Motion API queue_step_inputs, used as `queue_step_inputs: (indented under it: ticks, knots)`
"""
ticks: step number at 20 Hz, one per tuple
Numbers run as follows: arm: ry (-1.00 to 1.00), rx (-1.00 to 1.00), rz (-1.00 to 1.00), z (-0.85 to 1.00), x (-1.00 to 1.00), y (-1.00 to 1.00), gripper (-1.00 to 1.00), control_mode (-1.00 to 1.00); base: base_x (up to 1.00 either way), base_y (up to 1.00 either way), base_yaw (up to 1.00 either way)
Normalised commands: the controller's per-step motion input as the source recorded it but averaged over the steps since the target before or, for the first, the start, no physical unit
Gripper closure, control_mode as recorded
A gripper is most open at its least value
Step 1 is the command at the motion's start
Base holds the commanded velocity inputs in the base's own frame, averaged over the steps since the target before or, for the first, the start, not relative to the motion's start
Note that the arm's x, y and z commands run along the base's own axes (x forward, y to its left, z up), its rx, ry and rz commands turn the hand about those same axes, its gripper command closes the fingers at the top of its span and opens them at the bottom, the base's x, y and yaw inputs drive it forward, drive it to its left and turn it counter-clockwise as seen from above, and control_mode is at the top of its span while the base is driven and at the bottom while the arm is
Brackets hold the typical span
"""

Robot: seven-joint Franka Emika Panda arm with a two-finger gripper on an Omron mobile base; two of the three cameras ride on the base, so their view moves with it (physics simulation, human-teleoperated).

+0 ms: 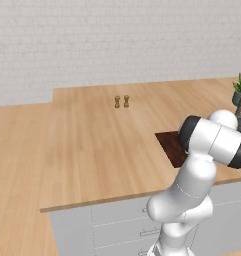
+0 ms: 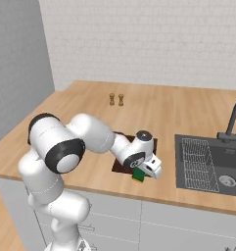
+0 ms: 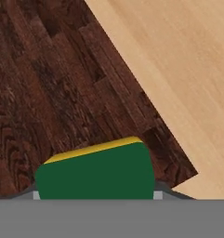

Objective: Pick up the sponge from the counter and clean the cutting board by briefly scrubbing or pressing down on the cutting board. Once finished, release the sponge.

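Fingers of the gripper (image 2: 140, 174) are clamped on the sponge (image 3: 95, 171), green with a yellow layer, over the dark cutting board's (image 3: 57, 88) corner. Sink (image 2: 207, 164) right; two shakers (image 2: 116, 99) behind on the counter (image 2: 85, 110).

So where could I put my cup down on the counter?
The counter has a wide bare stretch between the two shakers and the sink, and another big one left of the shakers. It is crowded near the front edge, where the gripper holds the sponge over the cutting board.
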Motion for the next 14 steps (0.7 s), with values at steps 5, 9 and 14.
queue_step_inputs:
  ticks: [5, 9, 14]
  knots:
    - [-0.06, 0.0, -0.01, 0.61, 0.17, 0.0, 1.0, -1.0, 0.0, 0.0, 0.0]
    - [0.0, 0.0, -0.05, 0.6, 0.08, 0.0, 1.0, -1.0, 0.0, 0.0, 0.0]
    - [0.0, 0.0, 0.0, -0.11, 0.46, 0.11, 1.0, -1.0, 0.0, 0.0, 0.0]
